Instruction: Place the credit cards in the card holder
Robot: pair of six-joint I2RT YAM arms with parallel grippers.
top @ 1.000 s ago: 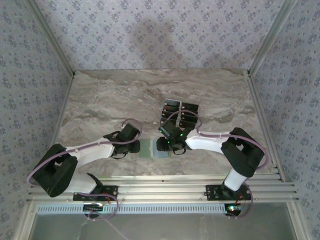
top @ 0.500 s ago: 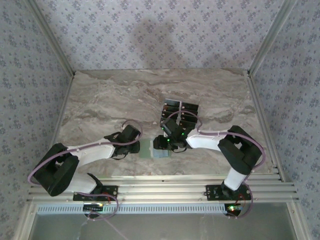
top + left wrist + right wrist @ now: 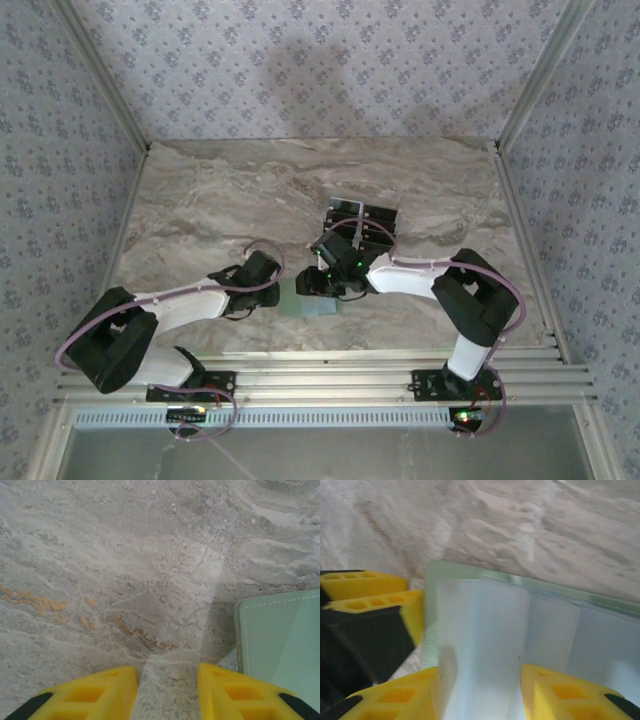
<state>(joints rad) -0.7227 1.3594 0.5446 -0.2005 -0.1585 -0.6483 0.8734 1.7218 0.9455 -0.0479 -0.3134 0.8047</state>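
top cam: card holder (image 3: 300, 302) mid near edge of counter (image 3: 200, 200); credit cards (image 3: 360, 225) mid-counter, untouched
left wrist: left end effector (image 3: 166, 680) open, empty, beside holder, might shove it
right wrist: right end effector (image 3: 480, 680) over holder's lining, grip unclear, could drag it shut

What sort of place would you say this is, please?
Probably an enclosed robot test booth: a marble-look tabletop, patterned walls boxing it in, and aluminium rails along the near edge.

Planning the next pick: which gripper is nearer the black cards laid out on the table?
Right. The right gripper hovers over the card holder, just nearside of the credit cards; the left gripper sits at the holder's left edge, farther off.
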